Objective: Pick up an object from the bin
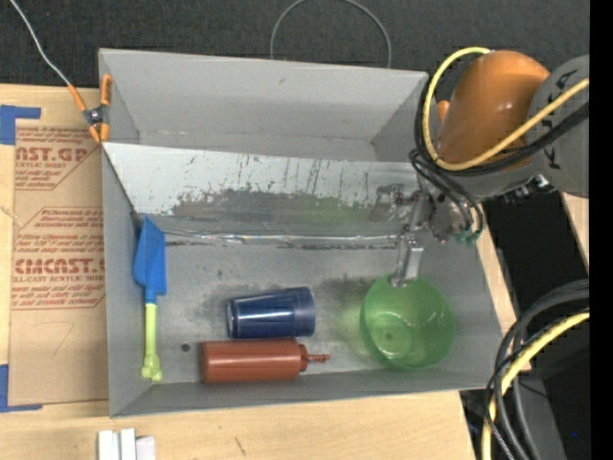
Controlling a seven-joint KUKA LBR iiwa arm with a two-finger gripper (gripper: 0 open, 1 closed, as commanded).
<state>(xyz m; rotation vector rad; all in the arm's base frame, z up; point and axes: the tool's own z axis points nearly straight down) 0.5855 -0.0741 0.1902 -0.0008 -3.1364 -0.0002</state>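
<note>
My gripper [407, 268] hangs at the right side of the bin, its fingers pointing down just above the far rim of a clear green bowl [406, 321]. The bowl stands upright on the bin floor at the front right. I see nothing between the fingers. Left of the bowl a dark blue cup [272, 313] lies on its side. In front of the cup lies a red-brown squeeze bottle [257, 361], its nozzle pointing right toward the bowl.
A blue toy shovel [150, 287] with a yellow-green handle lies along the bin's left wall. The arm with its orange cover and yellow cables hangs over the bin's right rim.
</note>
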